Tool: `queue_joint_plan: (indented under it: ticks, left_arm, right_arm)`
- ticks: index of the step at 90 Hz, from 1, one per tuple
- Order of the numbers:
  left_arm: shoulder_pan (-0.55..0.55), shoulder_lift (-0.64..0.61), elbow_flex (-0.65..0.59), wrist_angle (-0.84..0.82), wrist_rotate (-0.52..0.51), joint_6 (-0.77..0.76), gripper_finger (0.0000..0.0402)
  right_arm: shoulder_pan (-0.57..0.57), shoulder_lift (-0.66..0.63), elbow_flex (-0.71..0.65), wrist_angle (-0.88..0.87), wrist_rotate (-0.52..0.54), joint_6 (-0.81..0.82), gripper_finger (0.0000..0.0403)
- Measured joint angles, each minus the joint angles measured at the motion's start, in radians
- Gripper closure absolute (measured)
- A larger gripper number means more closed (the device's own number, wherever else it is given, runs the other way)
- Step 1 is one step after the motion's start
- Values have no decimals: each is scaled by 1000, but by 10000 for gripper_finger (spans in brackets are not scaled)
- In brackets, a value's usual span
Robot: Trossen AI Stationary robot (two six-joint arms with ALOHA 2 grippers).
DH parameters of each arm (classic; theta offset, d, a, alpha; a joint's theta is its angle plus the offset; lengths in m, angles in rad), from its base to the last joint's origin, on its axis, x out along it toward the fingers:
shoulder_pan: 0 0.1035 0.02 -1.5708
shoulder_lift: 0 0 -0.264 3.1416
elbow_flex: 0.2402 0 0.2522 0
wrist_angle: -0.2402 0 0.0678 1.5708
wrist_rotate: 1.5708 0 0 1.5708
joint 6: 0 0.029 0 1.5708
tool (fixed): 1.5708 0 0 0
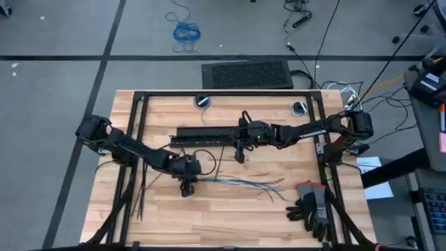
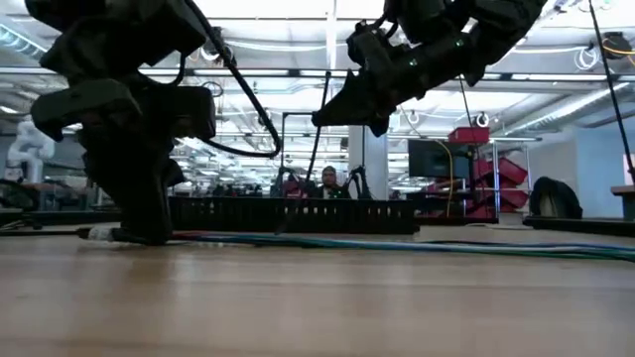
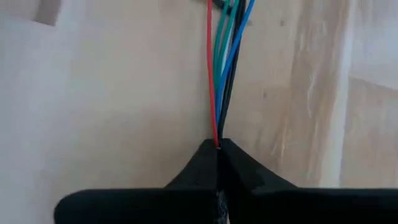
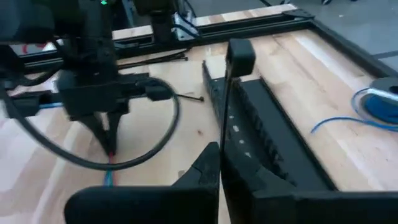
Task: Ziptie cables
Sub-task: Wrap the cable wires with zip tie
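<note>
Left gripper (image 3: 217,146) clamped shut on cables (image 1: 244,184) at joined end; light, floppy. Right gripper (image 4: 222,155) pinches stiff, thin ziptie (image 4: 227,106).

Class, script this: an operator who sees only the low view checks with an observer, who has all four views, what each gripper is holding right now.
Operator: From down here I can't tell whether the left gripper has the cables.
Observer: The left wrist view shows the left gripper shut on the cables, pinched where they bunch together.
Operator: And the right gripper?
Observer: Its own wrist view shows the right gripper shut on a ziptie that stands up between the fingers, over the table beside the left gripper.
</note>
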Motion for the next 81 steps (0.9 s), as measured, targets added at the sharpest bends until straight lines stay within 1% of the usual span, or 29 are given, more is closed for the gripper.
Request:
queue_joint_plan:
  ticks: [16,26,30,37,42,50,55,66,72,81]
  left_arm:
    - [-1,-85,42,-45,-62,33,399]
    - [-6,-105,50,-65,-69,32,399]
    - [-10,-111,55,-63,-68,32,399]
    - [-25,-116,61,-63,-51,31,400]
    - [-34,-116,66,-63,-46,32,400]
    - [-40,-116,74,-60,-48,33,400]
    - [-40,-116,75,-59,-58,36,400]
    - [-32,-107,75,-58,-124,52,398]
    - [-30,-92,75,-55,-154,86,389]
    - [-30,-70,74,-28,-206,94,365]
  right_arm:
    - [28,2,0,-1,1,2,403]
    - [45,11,0,-6,12,-1,403]
    - [51,15,0,3,45,-7,403]
    - [57,15,0,0,139,-37,403]
    - [54,15,0,5,164,-50,403]
    - [40,17,0,6,151,-26,403]
    - [39,28,0,16,120,2,403]
    - [56,80,0,55,39,61,403]
    - [76,119,0,88,26,91,403]
    - [102,181,0,124,25,122,403]
